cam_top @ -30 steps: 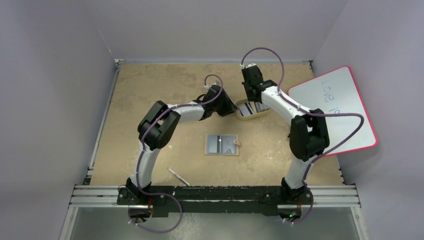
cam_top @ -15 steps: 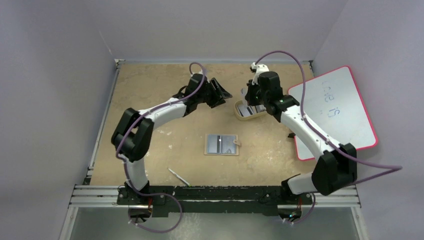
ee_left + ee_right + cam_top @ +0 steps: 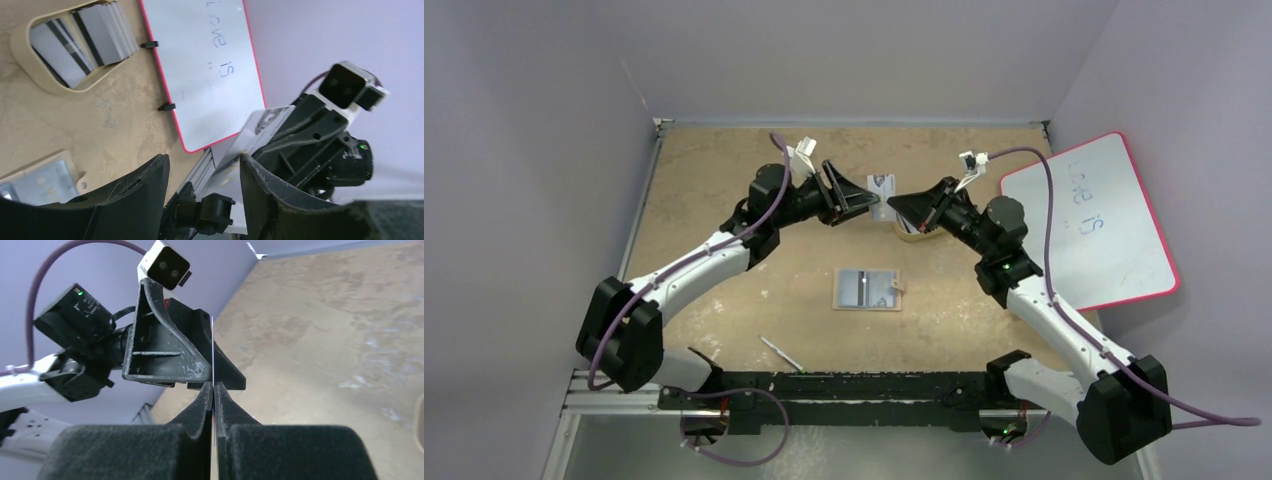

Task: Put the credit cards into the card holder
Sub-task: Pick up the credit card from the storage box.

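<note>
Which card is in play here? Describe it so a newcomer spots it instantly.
On the sandy tabletop, find the beige oval tray at the far middle. Near its left end, the right gripper pinches one pale grey card aloft in shut jaws; the other cards lie in the tray.

Smooth plastic credit card [image 3: 265, 125], matt tabletop [image 3: 704, 170]

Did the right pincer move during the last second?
Yes. The right pincer was over the tray. In the top view it is now at the left of the tray, shut on a card.
</note>
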Tool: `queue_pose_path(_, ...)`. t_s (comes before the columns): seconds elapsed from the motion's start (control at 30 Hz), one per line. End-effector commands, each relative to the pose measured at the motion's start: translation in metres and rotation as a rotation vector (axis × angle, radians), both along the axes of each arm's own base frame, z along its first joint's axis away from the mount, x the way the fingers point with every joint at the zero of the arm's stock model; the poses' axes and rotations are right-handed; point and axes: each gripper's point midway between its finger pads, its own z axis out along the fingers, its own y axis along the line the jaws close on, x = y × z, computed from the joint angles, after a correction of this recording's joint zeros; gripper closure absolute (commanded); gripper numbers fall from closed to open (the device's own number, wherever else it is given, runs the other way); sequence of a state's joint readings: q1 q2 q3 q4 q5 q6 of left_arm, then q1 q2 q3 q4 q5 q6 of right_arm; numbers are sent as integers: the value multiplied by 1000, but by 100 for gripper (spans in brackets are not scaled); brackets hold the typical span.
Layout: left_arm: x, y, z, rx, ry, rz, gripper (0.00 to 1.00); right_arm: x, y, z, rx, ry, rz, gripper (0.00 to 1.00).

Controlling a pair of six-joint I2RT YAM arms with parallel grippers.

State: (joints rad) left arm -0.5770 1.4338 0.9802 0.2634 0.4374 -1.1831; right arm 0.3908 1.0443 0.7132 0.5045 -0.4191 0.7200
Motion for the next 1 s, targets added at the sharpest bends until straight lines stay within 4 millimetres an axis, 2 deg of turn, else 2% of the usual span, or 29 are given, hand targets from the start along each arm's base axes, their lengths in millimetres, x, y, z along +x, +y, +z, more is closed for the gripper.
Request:
queue_pose_path(0.0,-14,3,52,-142,-115,-37,48,-27,10,52,194,-106,130,100)
queue_pose_path(0.1,-17,5,59,-178,-127,-35,58,-29,12,43,178,-76,145,100)
queue_pose_path(0.2,-20,6,62,-192,-120,-36,81,-30,10,34,168,-50,138,100)
queue_pose_path(0.27,-21,8,62,-199,-113,-28,96,-29,9,28,154,-33,123,93)
queue_pose_path(0.3,-22,10,61,-197,-107,-21,100,-27,8,23,138,-18,115,88)
queue_pose_path(0.4,-23,14,52,-165,-111,-5,100,-22,4,4,59,53,74,74)
queue_pose_path(0.53,-17,25,1,4,2,71,100,-16,-7,-12,-24,89,-4,50)
queue_pose_path(0.6,-17,31,-20,62,32,95,100,-14,-14,-29,-92,125,-47,44)
queue_pose_path(0.77,-23,58,-93,302,152,178,100,-20,-26,-94,-194,292,-122,42)
queue_pose_path(0.9,-40,53,-127,333,205,148,100,-30,-25,-148,-285,410,-121,42)
queue_pose_path(0.97,-49,46,-141,351,221,123,100,-33,-25,-168,-335,447,-113,44)
